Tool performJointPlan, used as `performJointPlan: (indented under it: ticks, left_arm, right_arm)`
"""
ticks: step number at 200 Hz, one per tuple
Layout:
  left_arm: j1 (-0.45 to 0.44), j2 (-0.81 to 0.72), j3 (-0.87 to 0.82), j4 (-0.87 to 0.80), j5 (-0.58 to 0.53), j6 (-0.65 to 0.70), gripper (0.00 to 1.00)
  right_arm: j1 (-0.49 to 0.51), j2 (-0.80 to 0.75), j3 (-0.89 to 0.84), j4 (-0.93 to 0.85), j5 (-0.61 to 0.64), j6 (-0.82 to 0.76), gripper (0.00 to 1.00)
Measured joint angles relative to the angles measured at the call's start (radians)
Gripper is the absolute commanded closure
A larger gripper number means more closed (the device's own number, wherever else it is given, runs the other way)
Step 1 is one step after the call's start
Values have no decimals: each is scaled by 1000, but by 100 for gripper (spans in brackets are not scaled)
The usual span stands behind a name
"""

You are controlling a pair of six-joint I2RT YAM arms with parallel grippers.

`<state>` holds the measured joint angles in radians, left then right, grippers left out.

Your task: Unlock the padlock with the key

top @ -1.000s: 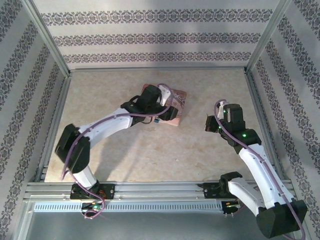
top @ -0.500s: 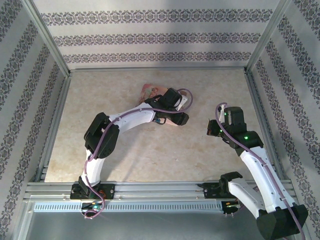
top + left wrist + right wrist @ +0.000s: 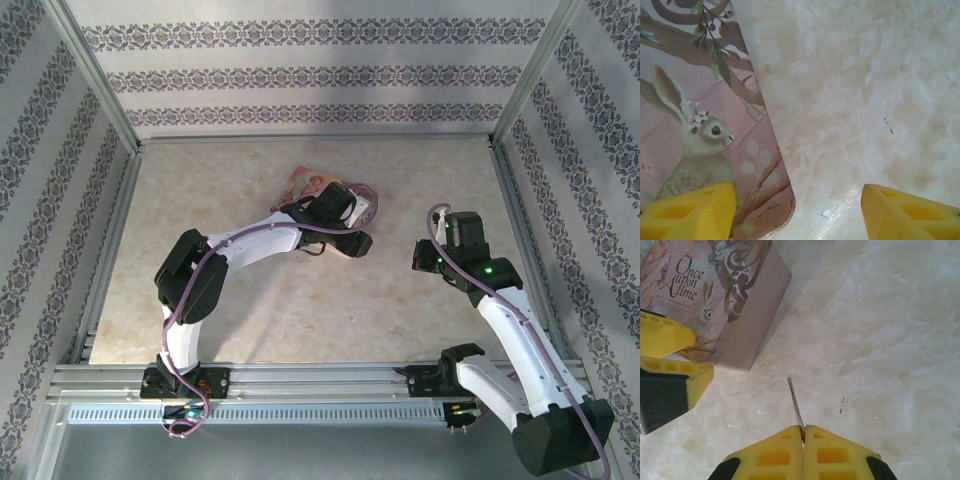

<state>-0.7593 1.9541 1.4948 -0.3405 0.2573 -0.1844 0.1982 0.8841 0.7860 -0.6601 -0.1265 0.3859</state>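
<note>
The left gripper (image 3: pixel 356 243) hangs at the pink box's (image 3: pixel 300 184) near edge, the right gripper (image 3: pixel 421 259) well apart.

A robot test cell in a lab is shown: a beige marble-patterned tabletop (image 3: pixel 420 190) is enclosed by walls papered in grey floral stripes (image 3: pixel 320 70) and silver aluminium frame posts (image 3: pixel 92 75). Two white-and-black robot arms, left (image 3: pixel 255 243) and right (image 3: pixel 510 320), are bolted to a slotted aluminium rail (image 3: pixel 320 380).

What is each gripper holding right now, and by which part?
Right gripper pinches the key by its hidden end, blade sticking out. Left gripper open, empty.
</note>
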Motion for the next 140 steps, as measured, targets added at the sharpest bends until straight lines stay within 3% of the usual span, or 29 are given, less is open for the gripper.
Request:
performJointPlan:
  ticks: [75, 112, 140]
  left_arm:
    - [0, -40, -45, 30, 11, -27, 30]
    - [0, -221, -165, 92, -21, -29, 23]
    - [2, -406, -307, 186, -85, -29, 9]
  right_arm:
    - [0, 67, 23, 35, -37, -5, 100]
    - [5, 125, 40, 128, -116, 7, 100]
    - [63, 211, 66, 185, -151, 12, 100]
